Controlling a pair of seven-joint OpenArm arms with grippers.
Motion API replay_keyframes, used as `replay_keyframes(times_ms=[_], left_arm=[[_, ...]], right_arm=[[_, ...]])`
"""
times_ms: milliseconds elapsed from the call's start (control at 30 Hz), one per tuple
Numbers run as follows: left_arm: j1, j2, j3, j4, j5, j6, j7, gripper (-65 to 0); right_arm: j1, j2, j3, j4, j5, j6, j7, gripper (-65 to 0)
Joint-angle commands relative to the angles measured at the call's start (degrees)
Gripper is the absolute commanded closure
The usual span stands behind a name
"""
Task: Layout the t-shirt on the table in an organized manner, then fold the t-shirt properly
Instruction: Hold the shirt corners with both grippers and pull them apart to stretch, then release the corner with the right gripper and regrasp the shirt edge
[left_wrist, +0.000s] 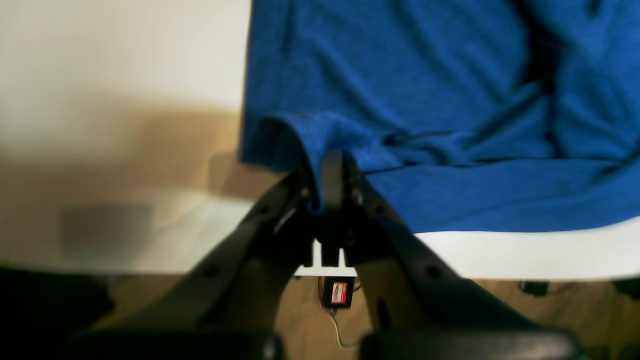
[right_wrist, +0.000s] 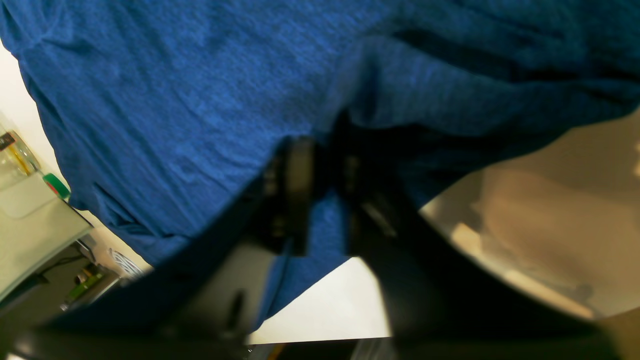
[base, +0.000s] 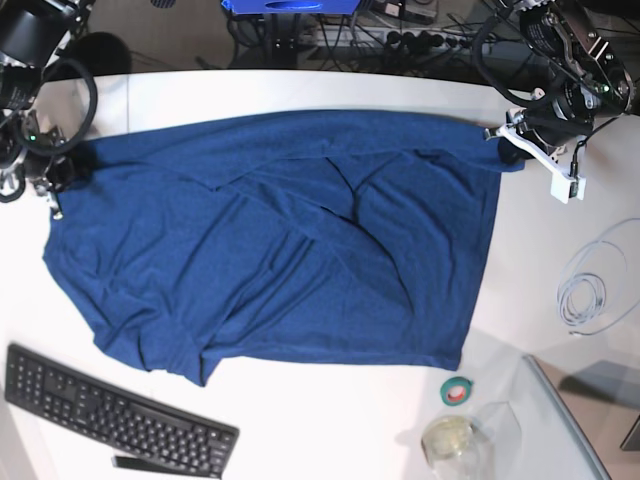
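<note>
Your right hand (right_wrist: 320, 200) is blurred, fabric between its parted fingers; grip unclear. Your left hand (left_wrist: 332, 175) is clamped on the t-shirt (base: 280, 240) corner. The shirt lies spread, wrinkled, on the surface (base: 300, 90), bare room around it.

Brown wooden flooring (left_wrist: 150, 140) is showing beyond the worktop's edge, and tangled cables (base: 400, 35) are lying past its far edge.
</note>
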Motion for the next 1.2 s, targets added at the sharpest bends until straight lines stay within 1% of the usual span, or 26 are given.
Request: replay_keyframes(times_ms=[0, 100, 167, 200, 300, 333, 367, 467, 500, 633, 667, 733, 833, 867, 900, 933, 1000, 1067, 1100, 1167], left_arm=[[-0.45, -0.55, -0.15, 0.96, -0.38, -0.03, -0.84, 0.0], [-0.62, -0.55, -0.15, 1.22, -0.46, -0.03, -0.84, 0.0], [-0.71, -0.64, -0.15, 1.31, -0.46, -0.03, -0.84, 0.0], [-0.71, -0.64, -0.15, 1.31, -0.46, -0.03, -0.84, 0.0], [-0.71, -0.64, -0.15, 1.31, -0.46, -0.03, -0.84, 0.0], [-0.71, -0.64, -0.33, 1.31, -0.46, -0.03, -0.84, -2.1], [-0.71, -0.55, -0.94, 1.31, -0.55, -0.03, -0.93, -7.2], [-2.03, -0.55, -2.62, 1.31, -0.55, -0.03, -0.93, -18.6], [-2.47, -0.55, -3.58, 1.22, -0.55, -0.03, -0.93, -21.9], [-4.41, -0.55, -6.22, 1.22, -0.55, -0.29, -0.93, -30.4], [-4.84, -0.55, -6.84, 1.22, -0.55, -0.29, -0.93, -31.6], [-5.2, -0.55, -7.45, 1.57, -0.55, -0.38, -0.93, -32.4], [-4.58, -0.55, -9.03, 4.21, -0.64, -0.99, -0.93, -32.1], [-3.79, -0.55, -9.82, 4.91, -0.64, -2.4, -0.93, -31.8], [-2.56, -0.82, -10.7, 5.27, -0.64, -4.6, -0.93, -31.6], [-1.68, -0.9, -11.41, 5.27, -0.64, -5.52, -0.93, -31.4], [0.43, -2.13, -12.2, 5.0, -0.46, -5.52, -0.93, -31.4], [3.33, -2.49, -12.2, 3.86, -0.46, -5.52, -2.16, -31.4], [5.18, -2.57, -12.02, 3.16, -0.11, -5.52, -4.8, -31.4], [9.31, -2.66, -9.12, 1.49, 1.38, -5.52, -12.8, -31.4]], right_arm=[[-0.09, 0.96, 0.22, 1.94, 1.07, 0.0, 0.32, -18.0], [-1.94, 0.61, 0.31, 6.6, 1.16, 0.0, 0.59, -31.8], [-3.34, 0.61, 0.31, 10.47, 1.16, 0.0, 1.47, -38.3], [-4.05, 0.52, 0.31, 12.23, 1.16, 0.0, 2.43, -39.5], [-6.16, 0.17, 0.31, 16.63, 1.16, 0.18, 4.89, -39.6], [-6.86, 0.17, 0.31, 18.12, 1.16, 0.27, 5.69, -39.6], [-7.83, -0.01, 0.31, 19.26, 1.16, 0.27, 6.65, -39.6], [-9.85, -0.62, -0.3, 21.64, 1.16, 0.71, 9.38, -39.8], [-10.55, -0.62, -0.3, 22.43, 1.16, 2.47, 9.73, -39.8], [-12.49, -1.41, -0.39, 25.24, 0.9, 14.69, 9.64, -39.8], [-13.02, -1.5, -0.48, 25.68, 0.9, 17.06, 9.64, -39.8], [-13.89, -1.32, -2.33, 26.12, 0.81, 20.66, 9.82, -39.8], [-15.21, 0.43, -6.9, 26.38, 0.81, 24.97, 10.17, -39.6], [-15.56, 0.87, -8.3, 26.74, 0.81, 25.59, 10.26, -39.6], [-16.09, 1.05, -9.62, 27.17, 0.81, 25.67, 10.7, -39.6], [-16.53, 1.05, -10.68, 27.7, 0.72, 25.67, 11.75, -39.6], [-18.03, 2.19, -12.96, 28.49, 0.72, 25.76, 14.74, -39.6], [-19.43, 4.39, -17.27, 28.76, 0.72, 25.76, 18.35, -39.6], [-20.4, 6.06, -19.91, 28.76, 0.72, 25.76, 20.63, -39.6], [-21.37, 9.84, -26.41, 28.76, 0.63, 25.76, 24.59, -39.6]])
